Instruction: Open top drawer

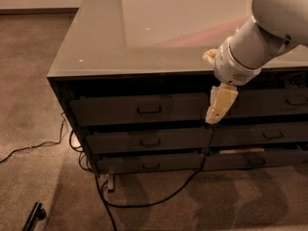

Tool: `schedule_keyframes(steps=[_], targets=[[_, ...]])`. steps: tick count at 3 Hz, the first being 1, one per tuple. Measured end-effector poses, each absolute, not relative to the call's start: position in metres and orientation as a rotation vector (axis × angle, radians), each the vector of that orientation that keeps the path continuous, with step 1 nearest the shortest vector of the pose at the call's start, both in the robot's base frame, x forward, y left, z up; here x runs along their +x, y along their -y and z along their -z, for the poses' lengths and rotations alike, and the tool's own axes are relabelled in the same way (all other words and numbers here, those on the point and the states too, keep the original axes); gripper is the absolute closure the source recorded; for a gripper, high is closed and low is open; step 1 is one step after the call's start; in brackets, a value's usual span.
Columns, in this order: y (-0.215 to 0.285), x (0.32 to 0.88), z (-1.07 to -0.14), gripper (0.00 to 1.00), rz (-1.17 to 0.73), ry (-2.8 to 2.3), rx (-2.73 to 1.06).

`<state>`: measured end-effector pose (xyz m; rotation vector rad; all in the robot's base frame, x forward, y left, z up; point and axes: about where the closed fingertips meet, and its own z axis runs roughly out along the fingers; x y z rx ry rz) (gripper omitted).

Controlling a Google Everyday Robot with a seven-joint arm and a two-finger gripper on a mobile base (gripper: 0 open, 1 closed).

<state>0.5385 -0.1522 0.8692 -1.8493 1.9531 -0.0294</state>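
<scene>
Hanging just below the front edge of the glossy grey tabletop, the cream plastic gripper points down before the right end of the wide dark grey top drawer. Whether it is apart or together I cannot tell. It sits well right of the drawer's small metal loop handle. The white rounded arm crosses the tabletop's front edge. 2 slimmer dark drawer fronts lie below, and a black cable trails across the floor.
</scene>
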Motion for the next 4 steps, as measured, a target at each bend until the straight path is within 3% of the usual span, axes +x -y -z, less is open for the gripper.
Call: schedule_keyframes(steps=[1,4], targets=[[0.138,0.542,-0.853,0.0,-0.085,-1.892,-1.884],[0.121,0.545,-0.831,0.0,-0.094,-1.868,-1.951]])
